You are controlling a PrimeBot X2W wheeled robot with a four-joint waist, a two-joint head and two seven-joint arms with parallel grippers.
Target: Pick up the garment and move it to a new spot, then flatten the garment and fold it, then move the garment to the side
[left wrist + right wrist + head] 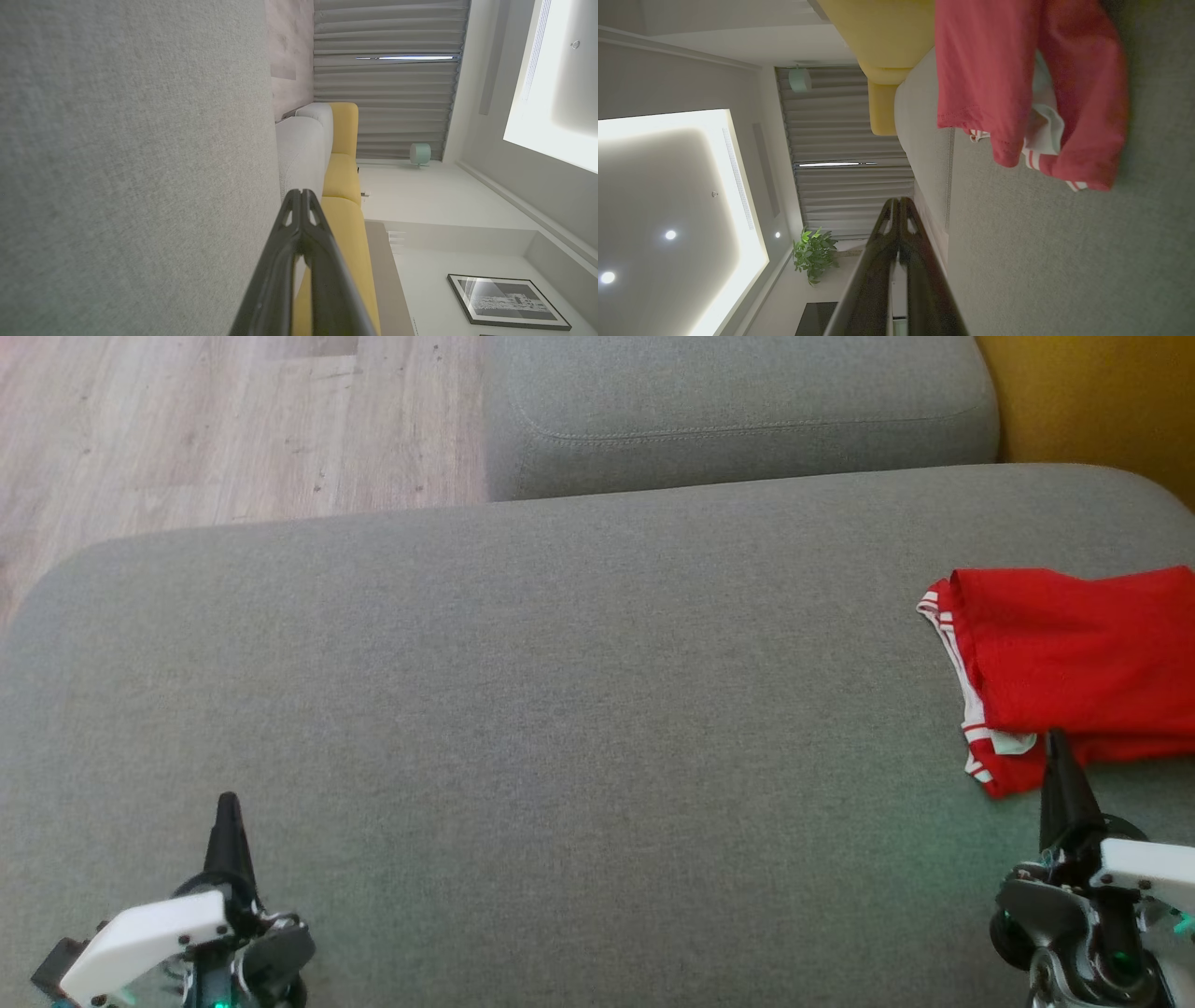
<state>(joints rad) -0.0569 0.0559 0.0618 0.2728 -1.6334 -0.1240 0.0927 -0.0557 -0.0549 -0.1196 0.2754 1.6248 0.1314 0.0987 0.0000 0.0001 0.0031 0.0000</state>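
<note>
The folded red shirt with white-striped trim lay at three o'clock on the grey woven cushion. The left hand and right hand were pressed together, empty.

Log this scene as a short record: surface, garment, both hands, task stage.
surface: grey sofa cushion, with wood floor beyond it
garment: red garment with white-striped trim, loosely folded at the cushion's right side, cut off by the head view's edge
left hand: shut, empty, over bare cushion
right hand: shut, empty, tip by the garment's near edge
task stage: garment seems folded and set aside
</note>
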